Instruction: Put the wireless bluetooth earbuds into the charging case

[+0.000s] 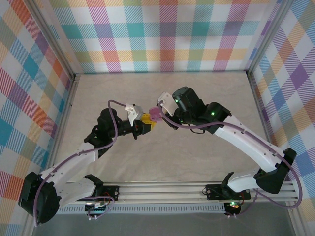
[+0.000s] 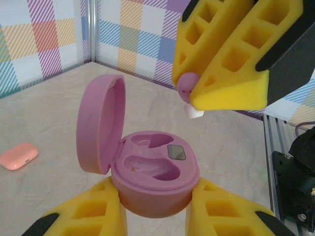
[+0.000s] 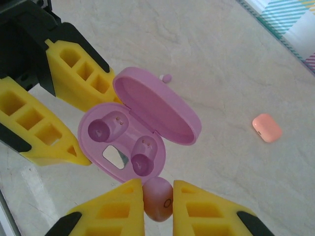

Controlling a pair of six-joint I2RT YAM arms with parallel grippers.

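Purple charging case (image 2: 155,179): smooth matte plastic, round pebble shape, hinged lid (image 2: 101,123) flipped open and standing upright at the side. Inside the base are two moulded kidney-shaped wells, both empty, with a small shiny rectangular patch (image 2: 176,151) between them. The lid is a shallow hollow shell with nothing in it. Left pincer (image 2: 155,199) has chunky yellow fingers with cut-out cells and black backing; it is clamped on the case base from both sides, holding it off the tabletop (image 3: 221,59). Right pincer (image 3: 157,191) has the same yellow cellular fingers and is closed on one purple earbud (image 3: 157,199), a tiny glossy rounded nub. In the left wrist view the earbud's white tip pokes out below the finger ends. The held earbud is just above and beside the open case, not touching it and not in a well. A second purple earbud (image 3: 166,77), a tiny nub with a pale tip, lies loose on the tabletop just past the lid's rim. Orange-pink case (image 3: 267,128): smooth rounded pebble, closed, flat on the tabletop well apart from the purple one; its contents can't be seen. Tabletop is pale beige with a faint marbled pattern and a matte look. Walls (image 2: 138,34) around it carry pastel plaid print, with metal frame posts at the corners. In the top view both arms meet mid-table, with the case between the pincer tips.
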